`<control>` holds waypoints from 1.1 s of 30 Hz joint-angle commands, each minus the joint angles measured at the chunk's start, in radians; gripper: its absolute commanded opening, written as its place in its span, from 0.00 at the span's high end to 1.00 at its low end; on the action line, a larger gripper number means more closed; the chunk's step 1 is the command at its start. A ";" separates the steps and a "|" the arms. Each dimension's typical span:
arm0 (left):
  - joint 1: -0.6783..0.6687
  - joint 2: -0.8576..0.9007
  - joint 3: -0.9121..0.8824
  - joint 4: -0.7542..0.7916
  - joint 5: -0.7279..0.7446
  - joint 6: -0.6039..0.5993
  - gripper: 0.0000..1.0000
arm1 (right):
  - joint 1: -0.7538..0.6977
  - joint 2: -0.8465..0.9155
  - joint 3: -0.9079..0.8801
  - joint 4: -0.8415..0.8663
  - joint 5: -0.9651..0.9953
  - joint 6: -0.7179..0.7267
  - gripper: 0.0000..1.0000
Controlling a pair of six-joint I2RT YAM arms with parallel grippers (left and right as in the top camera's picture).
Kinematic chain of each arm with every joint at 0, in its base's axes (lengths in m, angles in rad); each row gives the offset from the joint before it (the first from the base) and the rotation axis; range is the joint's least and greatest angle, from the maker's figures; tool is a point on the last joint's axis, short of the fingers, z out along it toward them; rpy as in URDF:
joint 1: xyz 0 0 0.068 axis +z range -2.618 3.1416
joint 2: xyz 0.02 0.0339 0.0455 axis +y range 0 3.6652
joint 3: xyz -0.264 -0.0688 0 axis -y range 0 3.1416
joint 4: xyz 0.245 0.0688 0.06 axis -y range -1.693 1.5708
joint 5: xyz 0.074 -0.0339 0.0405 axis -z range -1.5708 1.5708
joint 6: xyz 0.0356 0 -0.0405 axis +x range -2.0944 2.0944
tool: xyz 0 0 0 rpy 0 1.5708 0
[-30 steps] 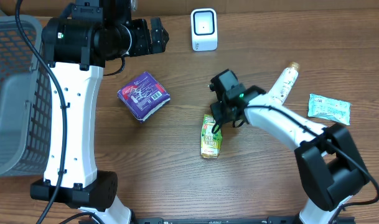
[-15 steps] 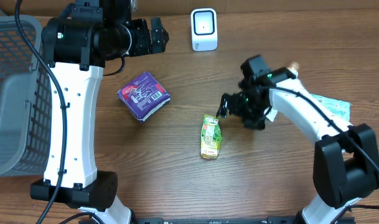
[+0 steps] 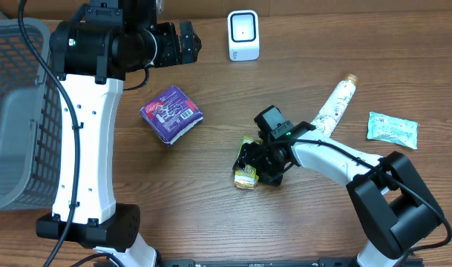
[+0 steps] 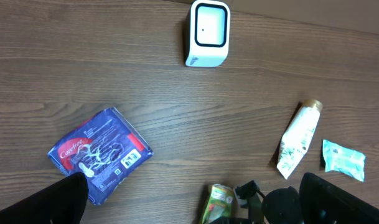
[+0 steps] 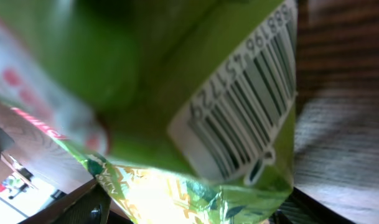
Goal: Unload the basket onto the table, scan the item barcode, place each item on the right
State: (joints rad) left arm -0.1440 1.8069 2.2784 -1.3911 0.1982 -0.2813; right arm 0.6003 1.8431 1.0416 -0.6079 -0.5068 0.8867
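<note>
I see the green foil snack pouch [image 3: 245,176] at lower centre of the wooden surface [image 3: 211,215], under my right jaws; I cannot tell whether they pinch it. Left jaws are spread and empty. A loose pinch could drop it before the white scanner [image 3: 243,35].

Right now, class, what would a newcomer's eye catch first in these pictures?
The green pouch on the table under the right gripper, its barcode filling the right wrist view. Then the white scanner at the far edge and the purple pack between pouch and basket.
</note>
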 commanded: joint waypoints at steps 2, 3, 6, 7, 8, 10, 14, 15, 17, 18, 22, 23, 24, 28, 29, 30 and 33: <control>-0.006 0.004 -0.002 0.004 0.002 0.012 0.00 | 0.001 -0.009 -0.016 0.002 0.031 0.056 0.47; -0.006 0.004 -0.002 0.004 0.002 0.012 0.00 | 0.001 -0.010 -0.015 0.002 0.034 0.056 0.51; -0.006 0.004 -0.002 0.004 0.002 0.012 0.00 | 0.001 -0.012 -0.011 0.002 0.034 0.048 0.68; -0.006 0.004 -0.002 0.004 0.002 0.012 0.00 | 0.001 -0.015 -0.010 0.002 0.034 0.048 0.71; -0.006 0.004 -0.002 0.004 0.002 0.012 0.01 | 0.001 -0.018 -0.008 0.001 0.034 0.039 0.73; -0.006 0.004 -0.002 0.004 0.002 0.012 0.01 | 0.001 -0.035 0.003 0.000 0.042 -0.004 0.80; -0.006 0.004 -0.002 0.004 0.002 0.012 0.00 | 0.001 -0.103 0.076 -0.126 0.184 -0.128 0.81; -0.006 0.004 -0.002 0.004 0.002 0.012 0.00 | 0.001 -0.114 0.107 -0.179 0.238 -0.159 0.81; -0.006 0.004 -0.002 0.004 0.002 0.012 0.01 | 0.005 -0.120 0.177 -0.295 0.362 -0.214 0.81; -0.006 0.004 -0.002 0.004 0.002 0.012 0.00 | 0.008 -0.120 0.211 -0.351 0.425 -0.238 0.81; -0.006 0.004 -0.002 0.004 0.002 0.012 0.00 | 0.036 -0.114 0.256 -0.457 0.693 -0.320 0.83; -0.006 0.004 -0.002 0.004 0.002 0.012 0.00 | 0.044 -0.104 0.256 -0.470 0.735 -0.320 0.83; -0.006 0.004 -0.002 0.004 0.002 0.013 0.01 | 0.049 -0.095 0.256 -0.478 0.756 -0.320 0.83; -0.006 0.004 -0.002 0.004 0.002 0.012 0.00 | 0.077 0.018 0.256 -0.543 0.893 -0.319 0.83; -0.006 0.004 -0.002 0.004 0.002 0.012 0.00 | 0.077 0.039 0.256 -0.550 0.906 -0.319 0.83; -0.006 0.004 -0.002 0.004 0.002 0.012 0.00 | 0.077 0.059 0.256 -0.557 0.917 -0.319 0.83; -0.006 0.004 -0.002 0.004 0.002 0.012 0.00 | 0.079 0.097 0.256 -0.566 0.924 -0.319 0.80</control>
State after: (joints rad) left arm -0.1440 1.8069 2.2784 -1.3907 0.1982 -0.2813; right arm 0.6750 1.9079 1.2854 -1.1694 0.3386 0.5720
